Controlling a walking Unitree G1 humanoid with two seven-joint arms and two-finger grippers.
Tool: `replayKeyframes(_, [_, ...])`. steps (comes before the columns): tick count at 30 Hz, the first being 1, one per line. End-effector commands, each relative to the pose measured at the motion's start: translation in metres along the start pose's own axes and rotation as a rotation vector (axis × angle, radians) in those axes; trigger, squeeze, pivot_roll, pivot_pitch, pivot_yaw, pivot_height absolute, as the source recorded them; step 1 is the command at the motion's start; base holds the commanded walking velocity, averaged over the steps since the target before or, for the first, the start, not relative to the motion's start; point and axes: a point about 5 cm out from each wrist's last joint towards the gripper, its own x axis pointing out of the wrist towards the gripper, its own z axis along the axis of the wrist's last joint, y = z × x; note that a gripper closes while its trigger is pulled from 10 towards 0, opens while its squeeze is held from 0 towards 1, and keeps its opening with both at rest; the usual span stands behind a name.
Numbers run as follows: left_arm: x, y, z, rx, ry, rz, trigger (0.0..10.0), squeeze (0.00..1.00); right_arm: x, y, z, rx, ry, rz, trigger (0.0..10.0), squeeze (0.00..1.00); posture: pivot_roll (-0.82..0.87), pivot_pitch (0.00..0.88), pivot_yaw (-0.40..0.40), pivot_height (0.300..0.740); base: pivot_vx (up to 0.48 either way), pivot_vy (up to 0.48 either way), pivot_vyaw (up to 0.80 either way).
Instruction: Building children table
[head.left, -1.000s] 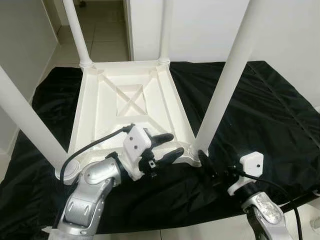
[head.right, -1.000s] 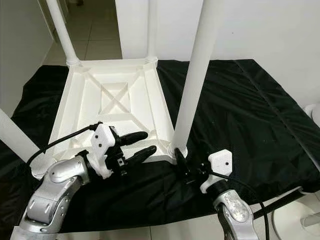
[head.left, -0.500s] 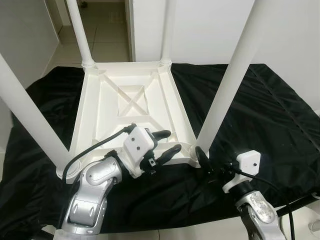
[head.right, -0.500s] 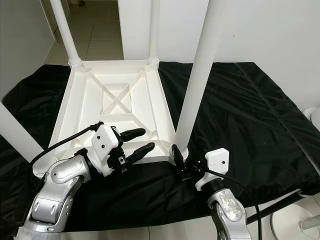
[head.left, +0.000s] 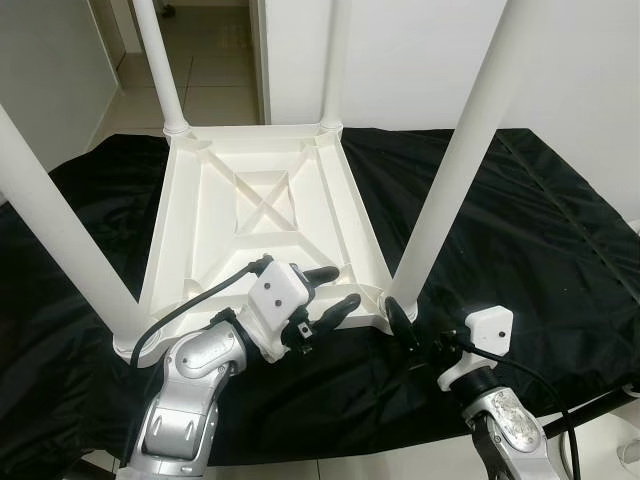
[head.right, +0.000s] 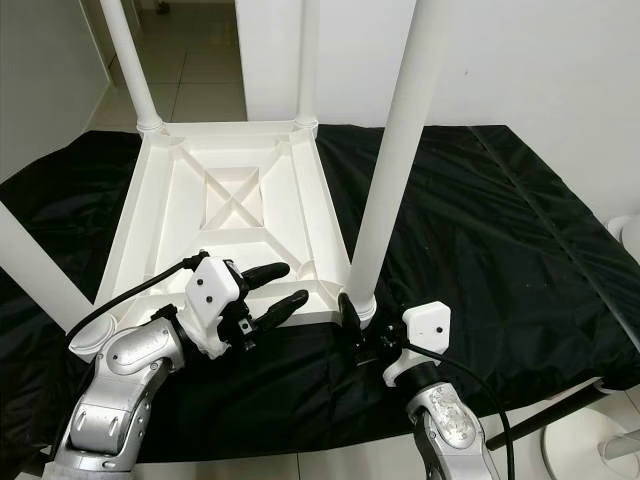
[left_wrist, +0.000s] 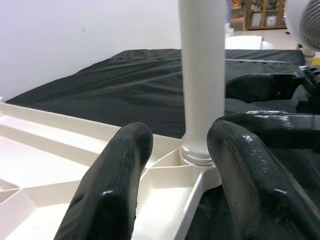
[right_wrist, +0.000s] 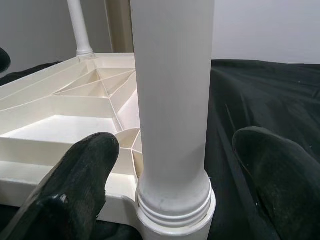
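Four white legs stand up from an upturned white table (head.left: 262, 215) lying top-down on a black sheet (head.left: 530, 230); ribbed underside faces up, with a crossed brace at its middle; far edge of sheet meets a white wall (head.left: 400, 60), and tiled floor (head.left: 210, 60) runs off beyond the far corner.

Left gripper (head.left: 328, 292) sits at the table's near edge, toward the near right corner; fingers spread wide, one over the rim's inner ribs, the other along the outer edge; nothing held; in the left wrist view the near right leg (left_wrist: 201, 75) stands ahead between the two fingers (left_wrist: 112, 185), apart from both.

Right gripper (head.right: 352, 318) hovers a little above the sheet just beside the base of that same leg (head.right: 392, 160); in the right wrist view its fingers (right_wrist: 80, 185) are parted wide, one on each side of the leg's collar (right_wrist: 175, 200), not touching it.
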Motion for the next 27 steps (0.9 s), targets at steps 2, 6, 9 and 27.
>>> replayKeyframes(2, [-0.003,0.015,-0.003,-0.002,0.006,0.305,10.0,0.00,0.001,0.001,-0.001,-0.006,-0.002,-0.005,10.0,0.00,-0.08,0.013,-0.013,0.740,0.000,0.000,0.00])
replayKeyframes(6, [-0.002,0.014,-0.003,-0.009,0.002,0.311,10.0,0.00,0.000,0.003,-0.002,-0.005,0.004,0.000,10.0,0.00,-0.08,0.015,-0.016,0.740,0.000,-0.257,0.00])
replayKeyframes(9, [-0.002,0.014,-0.003,-0.012,0.001,0.313,10.0,0.00,-0.001,0.003,-0.002,-0.005,0.009,0.006,10.0,0.00,-0.08,0.016,-0.017,0.740,0.000,-0.276,0.00])
replayKeyframes(27, [-0.007,0.018,-0.002,-0.011,0.005,0.353,10.0,0.00,-0.025,0.008,-0.011,0.004,0.075,0.035,10.0,0.00,-0.07,0.022,-0.021,0.740,0.000,-0.300,0.00])
